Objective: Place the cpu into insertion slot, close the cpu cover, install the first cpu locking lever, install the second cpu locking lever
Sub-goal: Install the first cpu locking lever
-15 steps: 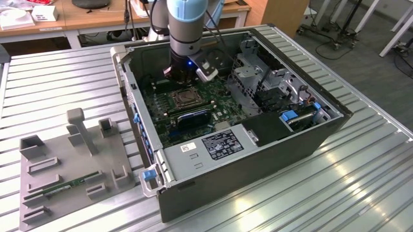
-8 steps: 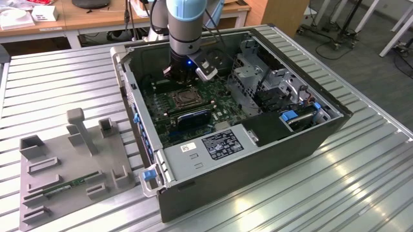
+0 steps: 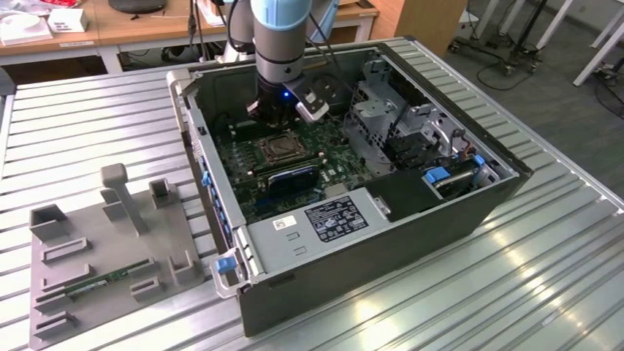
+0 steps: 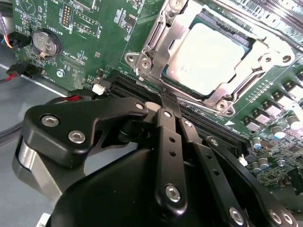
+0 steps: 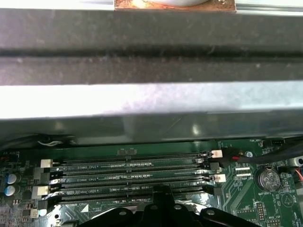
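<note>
Cpu (image 4: 210,54) flat, face up, in insertion slot (image 4: 161,33); cpu cover (image 4: 246,78) closed.

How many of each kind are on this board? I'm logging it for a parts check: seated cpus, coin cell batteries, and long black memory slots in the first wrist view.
cpu: 1, seated under the closed cpu cover
coin cell battery: 1
memory slots: 4
Total: 6
</note>
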Controlling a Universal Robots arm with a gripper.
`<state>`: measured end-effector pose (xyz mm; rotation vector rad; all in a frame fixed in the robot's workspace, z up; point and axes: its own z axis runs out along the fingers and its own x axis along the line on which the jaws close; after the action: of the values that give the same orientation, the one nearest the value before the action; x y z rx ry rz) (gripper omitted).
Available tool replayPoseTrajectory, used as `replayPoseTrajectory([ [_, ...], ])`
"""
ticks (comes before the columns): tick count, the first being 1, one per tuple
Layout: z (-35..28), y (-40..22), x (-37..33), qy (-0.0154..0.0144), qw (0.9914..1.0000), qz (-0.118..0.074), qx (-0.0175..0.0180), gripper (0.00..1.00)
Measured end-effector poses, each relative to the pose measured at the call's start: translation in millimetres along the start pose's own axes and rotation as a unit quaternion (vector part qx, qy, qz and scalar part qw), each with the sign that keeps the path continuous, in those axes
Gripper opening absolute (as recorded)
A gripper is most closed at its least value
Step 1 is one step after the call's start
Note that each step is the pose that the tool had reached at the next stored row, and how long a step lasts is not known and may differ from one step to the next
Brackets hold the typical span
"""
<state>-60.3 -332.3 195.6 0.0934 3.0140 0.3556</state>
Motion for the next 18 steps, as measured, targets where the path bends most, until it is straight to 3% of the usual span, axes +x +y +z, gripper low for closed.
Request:
replayPoseTrajectory([
  [8, 0.1, 0.0, 0.0, -0.0003, 0.99995, -0.002, 0.0098, 0.11],
  [14, 0.2, 0.5, 0.0, -0.0008, 0.99975, -0.004, 0.0219, 0.11],
  [18, 0.0, 1.1, 0.0, -0.0006, 0.99974, -0.005, 0.0223, 0.11],
])
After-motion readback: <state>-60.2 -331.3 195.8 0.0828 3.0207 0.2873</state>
